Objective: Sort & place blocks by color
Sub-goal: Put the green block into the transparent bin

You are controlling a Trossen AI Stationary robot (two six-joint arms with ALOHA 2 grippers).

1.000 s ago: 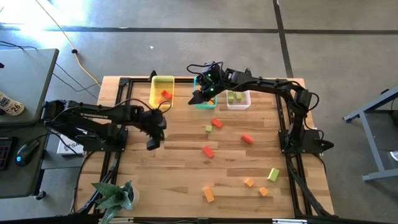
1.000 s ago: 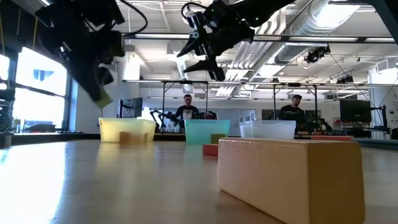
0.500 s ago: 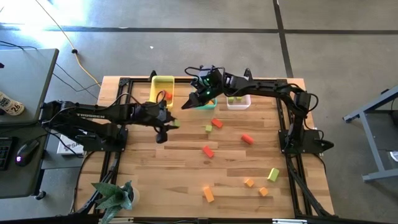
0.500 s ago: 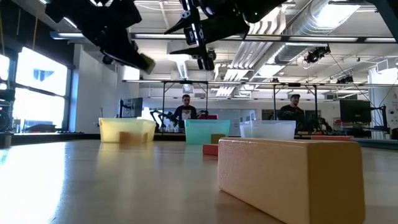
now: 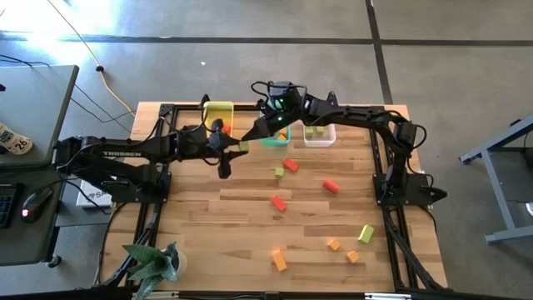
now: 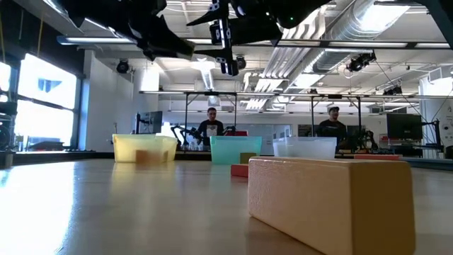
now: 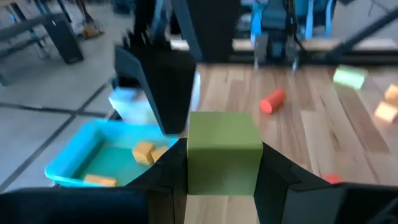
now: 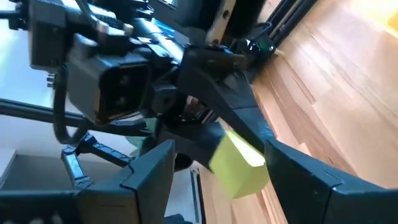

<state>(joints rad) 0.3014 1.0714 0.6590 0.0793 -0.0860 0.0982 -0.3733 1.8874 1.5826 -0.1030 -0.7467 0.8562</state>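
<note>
Beside the teal bin (image 5: 276,138), the left gripper (image 5: 236,150) clamps a green block (image 7: 222,151); the right gripper (image 5: 254,132) gapes empty, partly overlapping it.

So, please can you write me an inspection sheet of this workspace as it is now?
Surface: wooden table, bare planks between the loose blocks.
Job's things: red block, orange block and others lie scattered; yellow bin, teal bin and clear bin stand at the far edge, each with blocks inside.
Clutter: potted plant at the near left corner.
Grippers: left gripper is shut on a green block, raised near the teal bin; right gripper is open right beside it.
Cables: yellow cable on the floor.
Surroundings: desk with mouse; two people in the background.
</note>
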